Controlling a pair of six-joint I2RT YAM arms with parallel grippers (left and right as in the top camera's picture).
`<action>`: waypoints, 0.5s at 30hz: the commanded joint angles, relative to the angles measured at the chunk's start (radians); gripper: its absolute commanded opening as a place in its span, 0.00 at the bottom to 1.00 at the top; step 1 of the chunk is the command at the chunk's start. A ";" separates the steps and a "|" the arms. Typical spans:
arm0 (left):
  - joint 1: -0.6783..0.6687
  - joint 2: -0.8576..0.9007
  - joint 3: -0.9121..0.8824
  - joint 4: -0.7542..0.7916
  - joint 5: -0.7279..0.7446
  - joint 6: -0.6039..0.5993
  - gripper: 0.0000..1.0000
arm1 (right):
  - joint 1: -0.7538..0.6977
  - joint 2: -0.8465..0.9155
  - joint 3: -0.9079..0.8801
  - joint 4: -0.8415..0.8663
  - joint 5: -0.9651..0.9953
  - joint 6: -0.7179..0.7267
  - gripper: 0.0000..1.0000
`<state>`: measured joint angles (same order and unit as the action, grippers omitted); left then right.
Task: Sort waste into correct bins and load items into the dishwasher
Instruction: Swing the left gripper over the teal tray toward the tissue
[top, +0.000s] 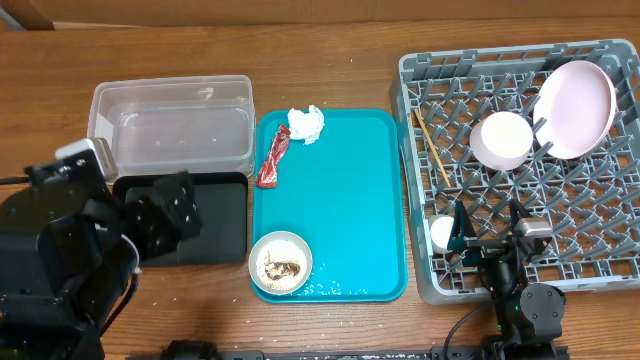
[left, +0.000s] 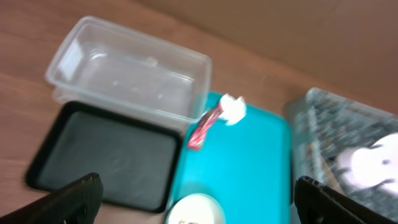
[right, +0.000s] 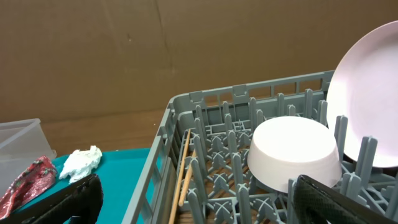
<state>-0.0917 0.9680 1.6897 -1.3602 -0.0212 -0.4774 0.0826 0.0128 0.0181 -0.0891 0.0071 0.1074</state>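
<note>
Hovering wide apart and empty, the left fingers (left: 73, 198) hung over the black tray (top: 222, 215), the right fingers (right: 339, 202) over the dish rack (top: 415, 75). The red wrapper (top: 272, 157), napkin (top: 306, 123) and white bowl (top: 262, 248) of food scraps (top: 283, 268) lay on the teal tray (top: 350, 200). Tipping that bowl carelessly could scatter scraps across the bench (top: 330, 40); the thin wrapper might slip from a shallow pinch.

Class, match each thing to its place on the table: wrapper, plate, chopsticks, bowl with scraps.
Things:
1. wrapper
2. plate
3. chopsticks
4. bowl with scraps

Places:
A. leaning on edge in the rack, far right corner
B. on the teal tray, near left corner
C. on the teal tray, left edge, far half
D. lying in the rack, left side

Pairs: 1-C, 2-A, 3-D, 4-B
</note>
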 joint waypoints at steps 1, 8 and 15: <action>-0.001 0.010 0.007 0.053 0.069 -0.136 1.00 | -0.006 -0.008 -0.010 0.006 0.000 -0.003 1.00; -0.038 0.139 -0.064 0.054 0.128 -0.118 1.00 | -0.006 -0.008 -0.010 0.006 0.000 -0.003 1.00; -0.246 0.498 -0.131 0.093 0.019 -0.015 0.81 | -0.006 -0.008 -0.010 0.006 0.000 -0.003 1.00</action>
<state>-0.2478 1.3018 1.5871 -1.2858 0.0704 -0.5545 0.0799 0.0128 0.0181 -0.0895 0.0071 0.1078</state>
